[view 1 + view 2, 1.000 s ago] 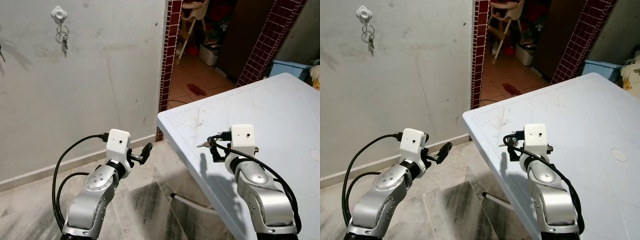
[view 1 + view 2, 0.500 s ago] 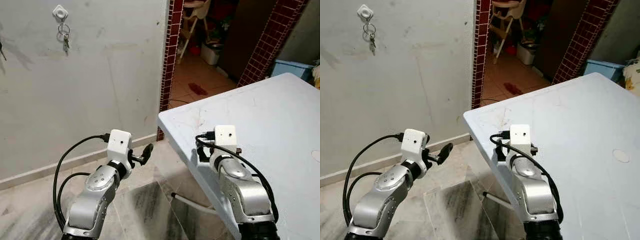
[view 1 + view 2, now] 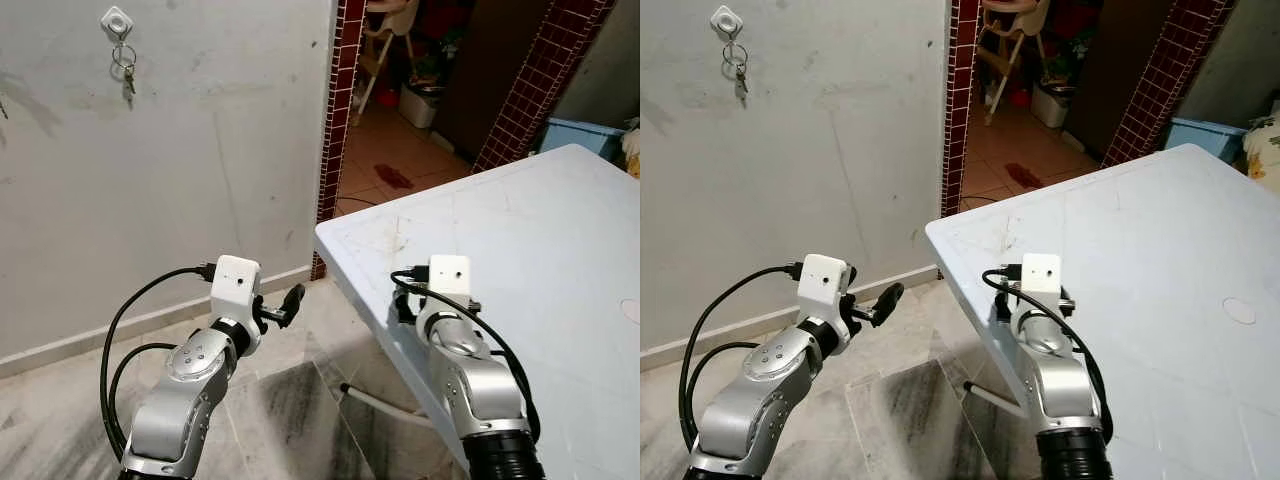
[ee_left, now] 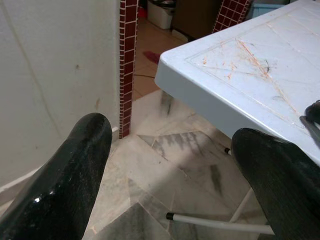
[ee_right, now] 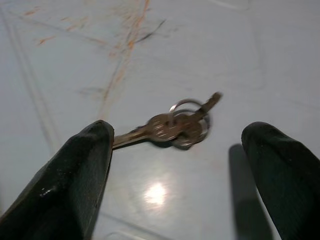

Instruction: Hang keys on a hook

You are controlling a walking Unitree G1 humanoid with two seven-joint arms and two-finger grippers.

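Your right gripper (image 5: 180, 165) hangs just above the white tabletop (image 3: 540, 230), close to its near-left corner area, with both black fingers (image 5: 70, 185) spread wide. Between those fingers, lying flat on the tabletop, you have a small bunch of keys (image 5: 172, 126) on a ring: one key blade points toward the finger on one side, and a second, smaller key sticks out the other way. Neither finger touches the keys. Orange and dark scratch marks (image 5: 125, 55) run across the surface just beyond them.

From the head camera, your right wrist camera housing (image 3: 447, 274) sits over the tabletop's left edge and hides the keys.

Your left gripper (image 3: 290, 301) is held out over the marble floor (image 3: 290, 400), off the tabletop's left side, its fingers (image 4: 75, 175) apart and holding nothing. Its wrist view looks past them to the tabletop's corner and a white table leg (image 4: 220, 224) lying low across the floor.

On the grey wall (image 3: 200, 150), well above and to the left of both arms, you can see a white hook (image 3: 117, 20) that already carries another set of keys (image 3: 126, 75) dangling from it. A brick-tiled doorway (image 3: 340, 120) opens to the right of the wall.
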